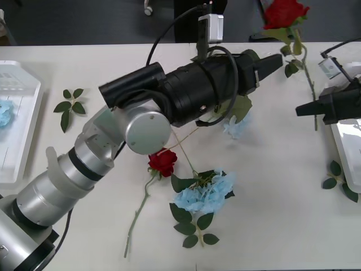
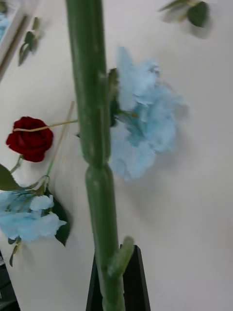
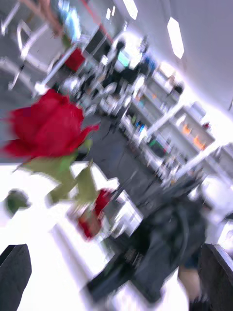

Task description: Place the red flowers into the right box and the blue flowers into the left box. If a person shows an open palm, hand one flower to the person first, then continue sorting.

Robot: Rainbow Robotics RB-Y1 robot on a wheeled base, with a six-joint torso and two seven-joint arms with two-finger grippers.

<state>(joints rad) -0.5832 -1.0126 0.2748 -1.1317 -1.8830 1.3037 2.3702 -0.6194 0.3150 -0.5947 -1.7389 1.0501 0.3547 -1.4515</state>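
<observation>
right gripper [image 1: 300, 108] at 3 o'clock of the front view, black fingers closed on the green stem [image 2: 99, 194] of one red rose [image 1: 285, 12]; bloom raised at 1 o'clock, above the far table edge, stem running down toward 5 o'clock past the fingertips. in the right wrist view, same stem thick and close, seated between the finger bases.

left gripper [image 1: 271, 64] at 1 o'clock of centre, on a long arm reaching from 7 o'clock across the table [image 1: 282, 226]; fingers [image 3: 14, 272] spread apart at the corners of the left wrist view, nothing between them, tips pointing at the held rose and just short of it.

second red rose [image 1: 162, 162] lying on the table just below centre, stem trailing toward 7 o'clock. large blue flower [image 1: 206, 192] beside it at 4 o'clock, with dark leaves. another blue flower [image 1: 234, 127] at 12 o'clock from that one, partly under the left arm.

left box [image 1: 22, 135] at 9 o'clock, one pale blue flower head [image 1: 4, 113] inside at the picture's edge. right box [image 1: 345, 147] at 3 o'clock, partly hidden behind the right gripper; contents not discernible.

loose leaf sprig [image 1: 70, 104] near the left box; another leaf sprig [image 1: 338, 180] at 4 o'clock, next to the right box.
</observation>
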